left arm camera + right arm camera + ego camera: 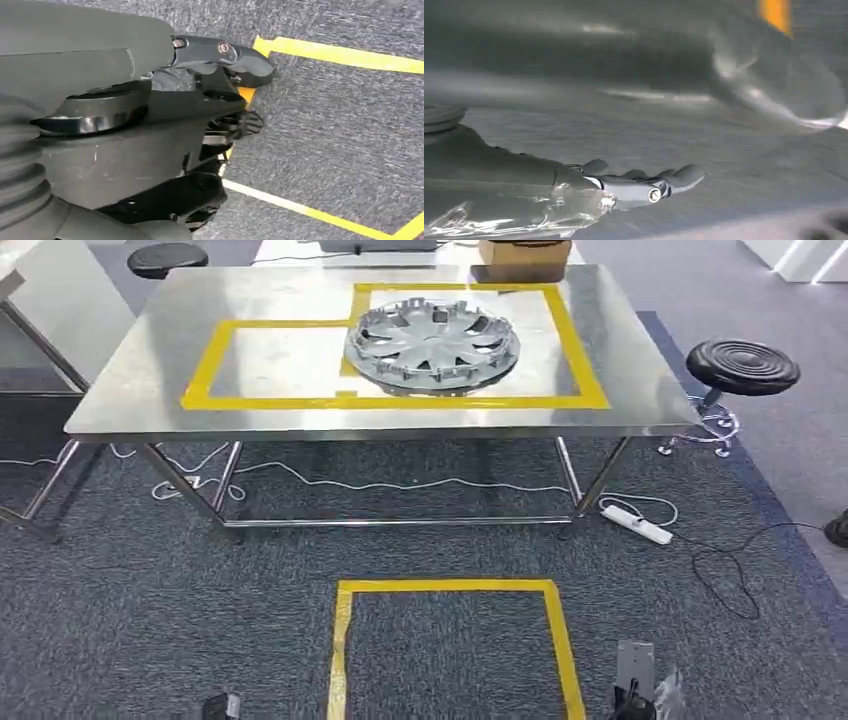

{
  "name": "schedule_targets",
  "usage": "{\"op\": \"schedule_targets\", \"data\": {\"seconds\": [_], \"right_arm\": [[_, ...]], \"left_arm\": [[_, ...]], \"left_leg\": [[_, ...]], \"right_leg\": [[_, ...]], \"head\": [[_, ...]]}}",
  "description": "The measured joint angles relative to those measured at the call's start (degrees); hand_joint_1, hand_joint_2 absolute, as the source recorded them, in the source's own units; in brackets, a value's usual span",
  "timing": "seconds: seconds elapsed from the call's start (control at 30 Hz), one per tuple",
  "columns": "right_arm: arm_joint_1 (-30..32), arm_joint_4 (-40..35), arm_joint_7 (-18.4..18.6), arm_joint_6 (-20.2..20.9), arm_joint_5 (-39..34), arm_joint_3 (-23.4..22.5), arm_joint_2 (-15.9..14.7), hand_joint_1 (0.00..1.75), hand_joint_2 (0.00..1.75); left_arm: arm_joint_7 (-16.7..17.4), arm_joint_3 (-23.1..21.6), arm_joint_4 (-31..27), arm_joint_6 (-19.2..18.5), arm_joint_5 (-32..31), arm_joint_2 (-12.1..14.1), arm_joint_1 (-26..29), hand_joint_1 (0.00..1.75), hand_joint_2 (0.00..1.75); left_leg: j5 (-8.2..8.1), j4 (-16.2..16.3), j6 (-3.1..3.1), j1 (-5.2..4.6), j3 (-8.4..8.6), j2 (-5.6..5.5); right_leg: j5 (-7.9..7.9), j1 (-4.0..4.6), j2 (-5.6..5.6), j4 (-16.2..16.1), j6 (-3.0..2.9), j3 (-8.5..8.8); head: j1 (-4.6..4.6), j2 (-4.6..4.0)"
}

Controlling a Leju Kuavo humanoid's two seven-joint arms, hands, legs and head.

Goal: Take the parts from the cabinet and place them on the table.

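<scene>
Hubcap [432, 344]: lying flat on steel table [120, 400], inside yellow tape outline; placement apparently done. Left hand [200, 125]: hanging over carpet, grasping nothing seen. Right hand [639, 185]: fingers extended, empty. Further parts: unknown.

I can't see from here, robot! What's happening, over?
Left hand low over carpet, empty. Right hand blurred, state unclear. Hubcap on table, inside yellow tape. Nothing blocking.

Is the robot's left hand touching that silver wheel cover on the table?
Apart. The head view shows the wheel cover on the table, the left hand low by the carpet.
</scene>
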Motion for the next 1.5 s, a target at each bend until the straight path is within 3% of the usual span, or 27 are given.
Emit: {"op": "schedule_targets", "data": {"seconds": [0.07,0.1,0.2,0.23,0.27,0.3,0.37,0.4,0.43,0.53,0.6,0.7,0.73,0.77,0.83,0.9,0.93,1.03,1.07,1.13,1.23,1.27,1.33,1.4,1.43,1.47,1.5], "right_arm": [[-0.05,3.62,4.24,2.44,0.84,-0.70,-0.62,0.00,0.00],[0.02,5.47,6.99,3.26,1.35,-1.07,-0.92,0.00,0.00],[0.34,9.52,14.75,3.92,4.25,-1.23,-1.23,0.00,0.00],[0.44,10.56,18.61,4.07,5.55,-1.20,-1.27,0.00,0.00],[0.59,11.47,22.58,4.25,6.59,-1.16,-1.29,0.00,0.00],[0.75,12.17,25.22,4.62,7.33,-1.12,-1.31,0.00,0.00],[0.86,12.95,27.53,6.15,9.23,-0.68,-1.38,0.00,0.00],[0.77,13.26,27.92,6.76,10.11,-0.24,-1.38,0.00,0.00],[0.54,13.71,27.96,7.67,11.21,0.28,-1.31,0.00,0.00],[1.05,14.33,27.09,10.00,13.64,2.01,-1.40,0.00,0.00],[1.25,14.68,26.67,11.07,13.93,2.73,-1.38,0.00,0.00],[1.25,15.00,26.04,12.42,13.77,3.30,-1.38,0.00,0.00],[1.32,15.09,26.04,12.44,13.84,3.41,-1.38,0.00,0.00],[1.45,15.16,25.98,12.46,13.99,3.61,-1.38,0.00,0.00],[1.60,15.33,25.58,12.66,14.32,3.85,-1.38,0.00,0.00],[1.54,15.51,24.93,13.67,14.71,4.04,-1.38,0.00,0.00],[1.53,15.51,24.73,13.97,14.85,4.04,-1.38,0.00,0.00],[1.60,15.57,24.36,14.52,15.19,4.09,-1.38,0.00,0.00],[1.62,15.57,24.34,14.52,15.24,4.11,-1.38,0.00,0.00],[1.70,15.64,25.08,14.69,15.57,4.11,-1.38,0.00,0.00],[1.71,15.90,27.11,15.92,14.80,4.11,-1.38,0.00,0.00],[1.84,15.97,27.51,16.11,14.56,4.09,-1.38,0.00,0.00],[2.00,16.03,27.92,16.33,14.60,4.06,-1.38,0.00,0.00],[1.84,16.03,27.96,16.51,14.76,4.06,-1.40,0.00,0.00],[1.67,16.03,27.96,16.53,14.78,4.04,-1.38,0.00,0.00],[1.48,16.03,27.94,16.57,14.87,4.06,-1.36,0.00,0.00],[1.51,16.03,27.94,16.57,14.93,4.06,-1.36,0.00,0.00]], "left_arm": [[0.20,-0.15,0.00,0.02,-0.35,0.00,0.06,0.00,1.75],[0.24,-0.28,0.00,0.04,-0.54,0.02,-0.01,0.00,1.75],[0.24,-0.70,0.00,0.02,-0.77,0.07,0.05,0.00,1.75],[0.24,-0.88,0.00,0.02,-0.79,0.11,0.07,0.00,1.75],[0.24,-1.10,0.00,0.02,-0.87,0.15,0.07,0.00,1.75],[0.22,-1.18,0.00,0.00,-0.96,0.15,0.06,0.00,1.75],[-0.05,-1.23,0.00,0.00,-0.90,0.11,0.06,0.00,1.75],[-0.15,-1.23,0.00,0.00,-0.74,0.13,0.04,0.00,1.75],[-0.39,-1.23,0.00,0.00,-0.48,0.26,0.00,0.00,1.75],[-1.31,-1.20,0.00,0.00,0.20,0.42,0.08,0.00,1.75],[-1.79,-1.20,0.00,-0.02,0.28,0.48,0.08,0.00,1.75],[-2.89,-1.20,0.00,-0.04,0.55,0.57,0.07,0.00,1.75],[-3.12,-1.20,0.00,-0.02,0.55,0.61,0.20,0.00,1.75],[-3.46,-1.20,0.00,0.04,0.50,0.66,0.35,0.00,1.75],[-4.22,-1.20,0.00,0.22,0.22,0.72,0.47,0.00,1.75],[-5.97,-1.25,0.00,0.35,-0.39,0.81,0.41,0.00,1.75],[-6.78,-1.27,0.00,0.37,-0.61,0.81,0.32,0.00,1.75],[-9.92,-1.53,0.00,0.35,-1.29,0.81,0.55,0.00,1.75],[-10.54,-1.64,0.00,0.33,-1.35,0.79,0.72,0.00,0.00],[-11.63,-1.95,0.00,0.42,-1.84,0.76,0.70,0.00,0.00],[-10.14,-2.67,0.00,0.57,-2.36,0.74,0.73,0.00,0.00],[-9.33,-2.67,0.00,0.63,-2.40,0.74,0.77,0.00,0.00],[-7.43,-2.78,0.00,1.42,-2.97,0.72,0.94,0.00,0.00],[-6.25,-3.08,0.00,1.90,-3.59,0.66,0.95,0.00,0.00],[-6.05,-3.19,0.00,2.10,-3.63,0.68,0.94,0.00,0.00],[-5.73,-3.37,0.00,2.36,-4.13,0.68,0.91,0.00,0.00],[-5.55,-3.76,0.00,2.51,-4.55,0.68,0.96,0.00,0.00]], "left_leg": [[0.39,-0.35,0.89,0.27,0.10,0.03],[0.46,-0.35,1.26,0.30,0.08,0.04],[0.52,-0.31,1.64,0.26,-0.09,0.06],[0.53,-0.30,1.64,0.26,-0.10,0.06],[0.54,-0.30,1.63,0.27,-0.07,0.05],[0.55,-0.27,1.59,0.31,-0.03,0.03],[0.50,-0.17,1.33,0.39,0.09,0.02],[0.43,-0.02,0.92,0.24,0.12,0.03],[0.27,0.30,0.49,-0.09,-0.12,-0.01],[0.73,0.14,-0.34,0.15,-0.21,0.02],[-0.54,1.09,-1.03,0.25,-0.58,0.03],[-7.52,13.59,-1.53,0.27,-6.30,0.03],[-8.88,17.57,-1.55,0.28,-8.19,0.03],[-8.77,18.83,-1.47,0.27,-8.74,0.03],[-5.00,14.01,-1.14,0.26,-6.06,0.03],[-0.64,3.79,-0.64,0.26,-0.45,0.03],[-0.62,0.94,-0.58,0.14,0.74,0.01],[-0.82,0.77,0.17,-0.03,0.38,-0.06],[-0.52,0.52,0.61,0.13,0.37,-0.04],[-0.18,0.36,1.28,0.45,0.34,0.04],[-0.04,0.39,1.50,0.38,0.04,0.07],[-0.01,0.39,1.53,0.37,0.01,0.08],[0.00,0.41,1.50,0.39,0.12,0.06],[-0.03,0.47,1.24,0.43,0.31,0.03],[-0.09,0.61,0.84,0.12,0.22,0.01],[-0.14,0.89,0.51,-0.11,-0.02,-0.03],[0.08,0.79,0.18,-0.11,-0.12,-0.03]], "right_leg": [[-0.27,-0.19,0.03,0.08,0.64,-0.14],[-1.63,-0.23,0.05,1.47,0.98,-0.77],[-8.42,-0.30,0.09,15.07,1.45,-6.63],[-9.41,-0.31,0.08,18.37,1.52,-8.02],[-8.93,-0.38,0.07,18.78,1.57,-8.13],[-7.18,-0.48,0.07,16.32,1.56,-6.68],[-2.51,-0.83,0.02,5.96,1.63,-1.17],[-1.69,-1.11,0.04,1.63,1.84,1.16],[-2.26,-0.91,0.49,0.66,1.41,1.85],[-2.04,-0.51,0.63,1.17,0.09,1.25],[-1.70,-0.85,0.53,0.88,-0.77,1.28],[-1.43,-0.75,0.49,0.90,-1.50,0.67],[-1.35,-0.68,0.47,0.92,-1.61,0.46],[-1.29,-0.64,0.48,0.93,-1.61,0.37],[-1.17,-0.59,0.54,0.94,-1.50,0.36],[-1.02,-0.59,0.62,0.95,-1.19,0.45],[-1.09,-0.07,0.64,1.36,-0.85,0.16],[-0.63,-0.27,0.60,1.15,0.02,-0.22],[-0.52,-0.29,0.63,1.08,0.38,-0.19],[-3.09,-0.33,0.52,3.86,1.03,-1.52],[-9.64,-0.43,0.52,17.48,1.58,-7.26],[-10.06,-0.44,0.52,19.69,1.64,-8.15],[-6.81,-0.48,0.51,15.19,1.59,-5.50],[-2.38,-0.69,0.46,4.70,1.50,0.17],[-2.86,-0.69,0.48,1.56,1.53,1.73],[-2.54,-0.69,0.85,1.27,0.68,1.86],[-2.50,-0.59,0.84,1.44,0.38,1.61]], "head": [[-0.07,0.02],[0.32,0.00],[0.77,0.00],[0.74,0.00],[0.79,0.00],[0.79,0.00],[0.79,0.00],[0.79,0.00],[0.99,0.02],[0.66,0.00],[0.59,0.00],[0.18,0.00],[0.18,0.00],[0.20,0.00],[0.20,0.00],[0.15,0.00],[0.07,0.00],[0.28,0.00],[0.26,0.00],[0.86,0.00],[1.14,0.00],[1.12,0.00],[1.18,0.00],[1.18,0.00],[1.23,0.00],[1.12,0.02],[1.05,0.00]]}}
